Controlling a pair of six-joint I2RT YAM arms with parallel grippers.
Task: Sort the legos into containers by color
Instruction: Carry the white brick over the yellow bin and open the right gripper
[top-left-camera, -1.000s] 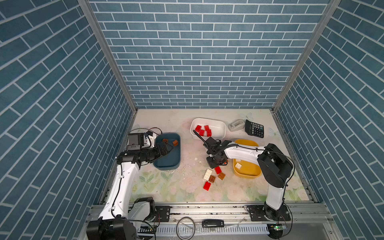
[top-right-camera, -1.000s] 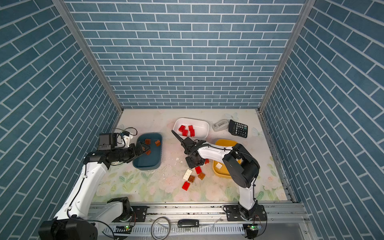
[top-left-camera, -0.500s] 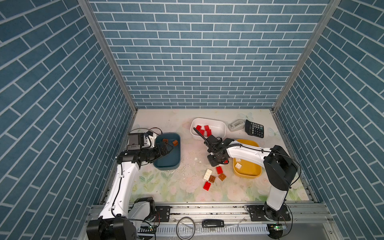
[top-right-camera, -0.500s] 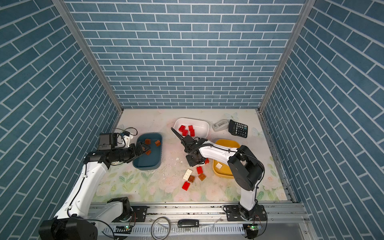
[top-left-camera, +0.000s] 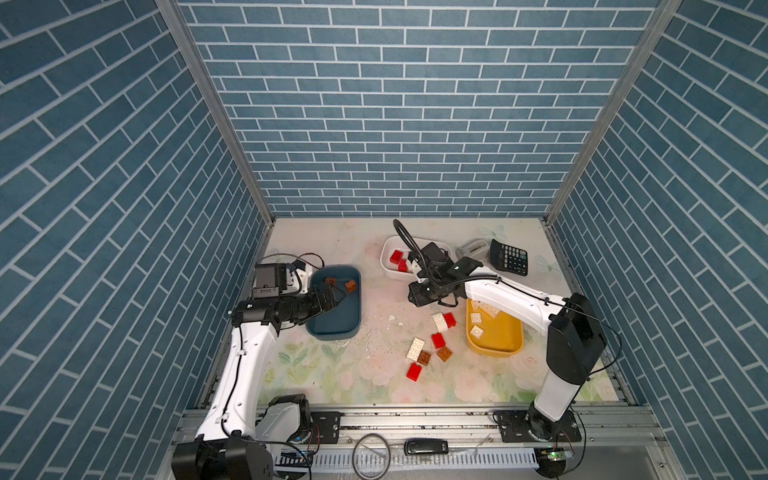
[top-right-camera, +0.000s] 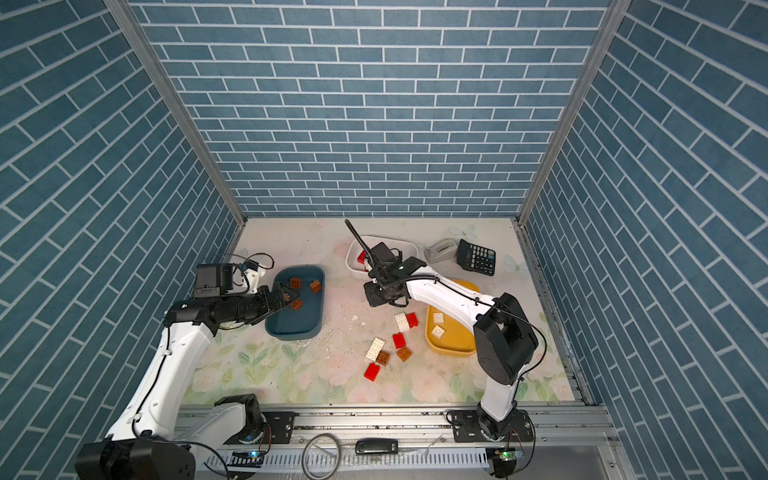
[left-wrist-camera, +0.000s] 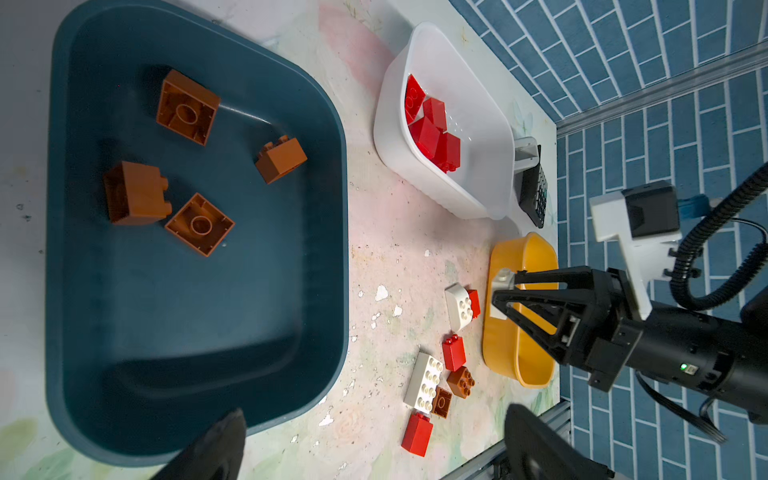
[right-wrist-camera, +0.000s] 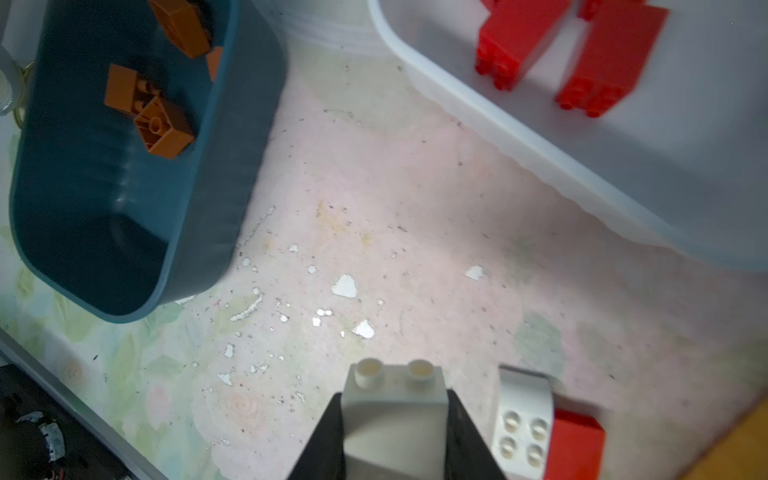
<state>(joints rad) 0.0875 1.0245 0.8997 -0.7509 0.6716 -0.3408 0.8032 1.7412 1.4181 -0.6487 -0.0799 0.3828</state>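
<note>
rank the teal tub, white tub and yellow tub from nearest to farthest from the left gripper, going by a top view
1. teal tub: on the left, directly beneath the open left gripper.
2. white tub: at the back, near the middle.
3. yellow tub: on the right side, clearly the farthest.

L arm: white links, blk joints
R arm: white link, blk elbow
Hose: ribbed blk
R cam: white/blk box
R gripper: blk, triangular
</note>
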